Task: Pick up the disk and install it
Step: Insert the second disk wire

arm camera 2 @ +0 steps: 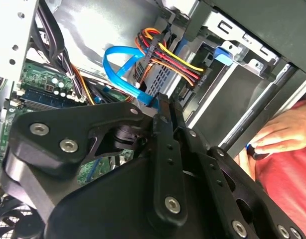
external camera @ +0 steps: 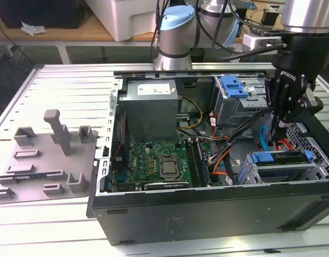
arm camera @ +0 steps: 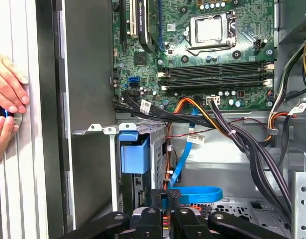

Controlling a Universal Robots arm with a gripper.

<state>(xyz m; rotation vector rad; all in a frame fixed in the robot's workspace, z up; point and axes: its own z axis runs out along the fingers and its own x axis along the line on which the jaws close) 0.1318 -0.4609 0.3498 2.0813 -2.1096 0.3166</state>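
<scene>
Slotted tabletop [external camera: 62, 85] carries an open PC case [external camera: 207, 209] lying on its side. The arm [external camera: 309, 32] comes down into the case at the exterior view's right. A grey fixture plate [external camera: 46, 160] with upright pegs sits on the tabletop just beside the case, on the exterior view's left. Inside are a power supply [external camera: 151, 107] at the far wall, a motherboard [external camera: 154, 160] in front of it, and a grey drive cage [external camera: 237, 104] with a blue latch [external camera: 232, 85] on top at the far right. A lower cage [external camera: 314, 171] sits in the near-right corner. The disk [external camera: 279, 159] lies flat in that cage in its blue carrier. Its long axis runs roughly across the exterior view, along the case's near wall, with the blue end block toward the motherboard. Its label face can't be made out. A black and orange cable bundle [arm camera: 242, 144] crosses between the motherboard and the cage. A blue cable [arm camera: 193, 194] loops right at the gripper tips, crowding the approach. A person's hand [arm camera: 8, 94] rests on the tabletop outside the case wall. The gripper [external camera: 282, 126] hangs just above the disk's cage with its fingers together. Both wrist views show the tips closed next to the blue cable; can't tell if they pinch it.
</scene>
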